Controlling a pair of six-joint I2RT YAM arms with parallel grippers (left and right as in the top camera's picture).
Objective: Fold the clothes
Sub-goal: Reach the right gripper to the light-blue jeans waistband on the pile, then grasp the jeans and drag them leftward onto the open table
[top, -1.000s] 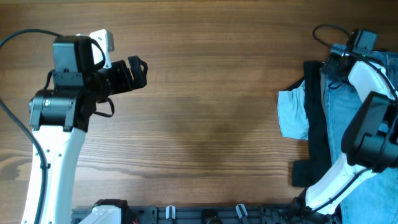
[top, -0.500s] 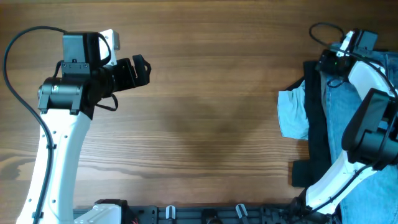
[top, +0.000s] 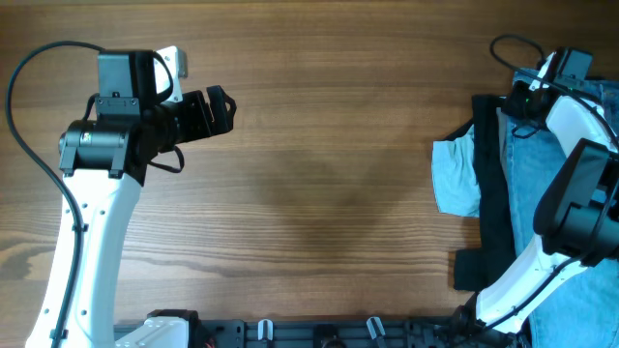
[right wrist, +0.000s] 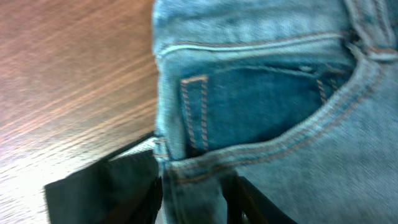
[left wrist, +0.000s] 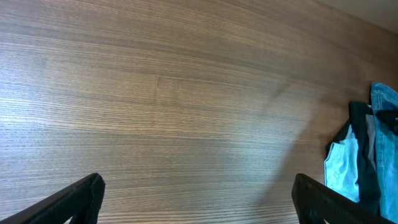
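Looks like the very start of the job: the grab-and-drag step, nothing folded yet. The jeans [top: 527,184] sit bunched at the far right edge of the worktop [top: 338,193], part of a small pile and partly under the right arm.

The right tool [top: 522,97] is down at the top end of that pile. In the right wrist view its fingers [right wrist: 249,199] stand on either side of a denim edge just below a stitched pocket [right wrist: 249,99]. The shot is blurry though, so there's no telling whether they're actually clamped on the cloth or just straddling it.

The left tool [top: 221,111] hangs over bare wood at the upper left, well apart from the clothes. It's spread wide and holding nothing, as its own camera shows.

Best guess for the next move: the right arm needs a firm pinch on the denim. Then it has to pull the jeans clear of the other cloth into the open middle and lay them flat. The left arm probably has to come across to help.

Count:
- One pair of jeans.
- One black garment [top: 488,174] lying against them.
- One pale blue piece [top: 455,174] poking out on the left of the pile.
- Two arms, two tools.
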